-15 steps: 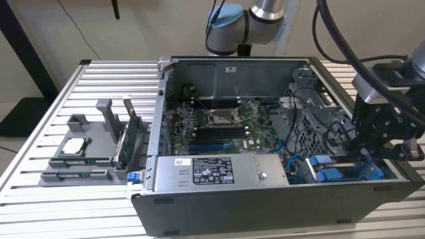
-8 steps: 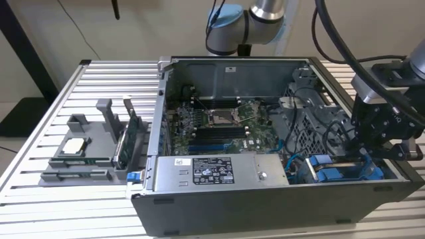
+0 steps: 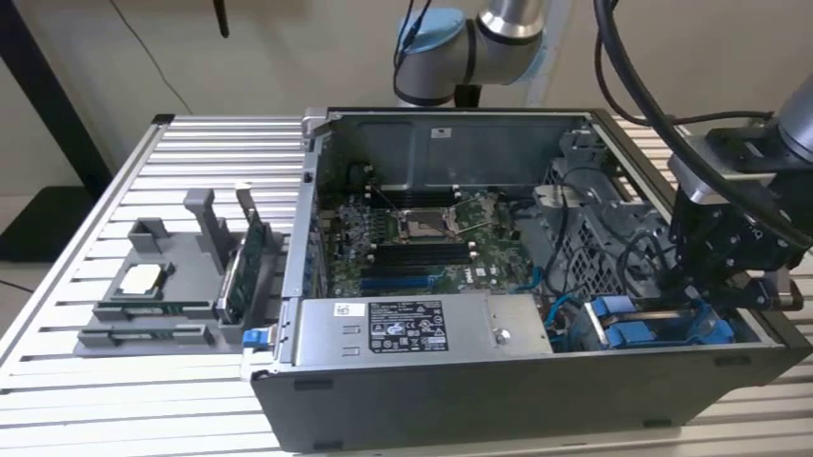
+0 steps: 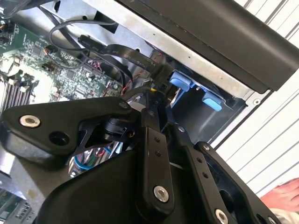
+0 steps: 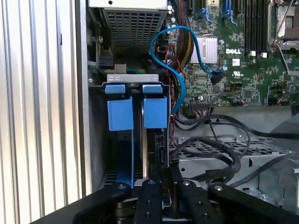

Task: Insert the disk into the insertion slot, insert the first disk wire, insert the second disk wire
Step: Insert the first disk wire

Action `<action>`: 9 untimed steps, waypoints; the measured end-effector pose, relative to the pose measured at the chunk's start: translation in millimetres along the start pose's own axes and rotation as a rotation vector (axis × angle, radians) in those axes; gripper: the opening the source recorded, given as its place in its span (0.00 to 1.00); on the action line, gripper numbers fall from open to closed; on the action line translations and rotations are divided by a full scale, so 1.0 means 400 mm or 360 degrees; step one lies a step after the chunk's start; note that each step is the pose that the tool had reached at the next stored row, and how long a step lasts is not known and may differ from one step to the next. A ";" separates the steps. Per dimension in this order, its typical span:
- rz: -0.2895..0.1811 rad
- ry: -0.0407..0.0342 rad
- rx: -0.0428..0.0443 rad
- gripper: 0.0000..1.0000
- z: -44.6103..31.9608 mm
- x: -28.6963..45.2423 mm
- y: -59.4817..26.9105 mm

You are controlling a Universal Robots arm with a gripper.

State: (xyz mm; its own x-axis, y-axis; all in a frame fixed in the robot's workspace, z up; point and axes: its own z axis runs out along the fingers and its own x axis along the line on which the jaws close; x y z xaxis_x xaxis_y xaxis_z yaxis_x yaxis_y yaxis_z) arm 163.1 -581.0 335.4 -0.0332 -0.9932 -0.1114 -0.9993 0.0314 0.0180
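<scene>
The disk (image 5: 150,149) stands in the insertion slot of the drive bay, its bright blue carrier (image 5: 154,112) nearer the motherboard, with a second blue carrier (image 5: 120,114) beside it. In the exterior view the blue carriers (image 3: 648,333) sit at the case's front corner on the exterior view's right, with my gripper (image 3: 711,295) right above them. My gripper (image 5: 162,170) is shut on a black wire connector (image 5: 159,142) at the disk's end. In the second wrist view the fingertips (image 4: 150,100) pinch that connector (image 4: 159,74), with a flat black cable (image 4: 117,49) running to it.
A blue data cable (image 5: 173,46) loops over the bay, and black cables (image 5: 219,144) cross the metal cage beside it. The power supply (image 3: 406,328) and motherboard (image 3: 420,238) lie inside the open case. A grey parts fixture (image 3: 166,286) stands on the slatted table (image 3: 76,381).
</scene>
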 end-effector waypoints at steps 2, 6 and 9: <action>0.0000 0.0000 0.0000 0.19 0.002 0.000 0.000; 0.0000 -0.0001 0.0000 0.26 0.002 0.000 0.000; 0.0000 -0.0001 0.0000 0.33 -0.009 -0.001 0.000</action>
State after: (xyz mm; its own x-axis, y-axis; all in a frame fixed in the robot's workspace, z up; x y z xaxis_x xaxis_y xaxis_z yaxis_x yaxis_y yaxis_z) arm 163.1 -581.0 338.8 -0.0333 -0.9931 -0.1123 -0.9993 0.0315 0.0183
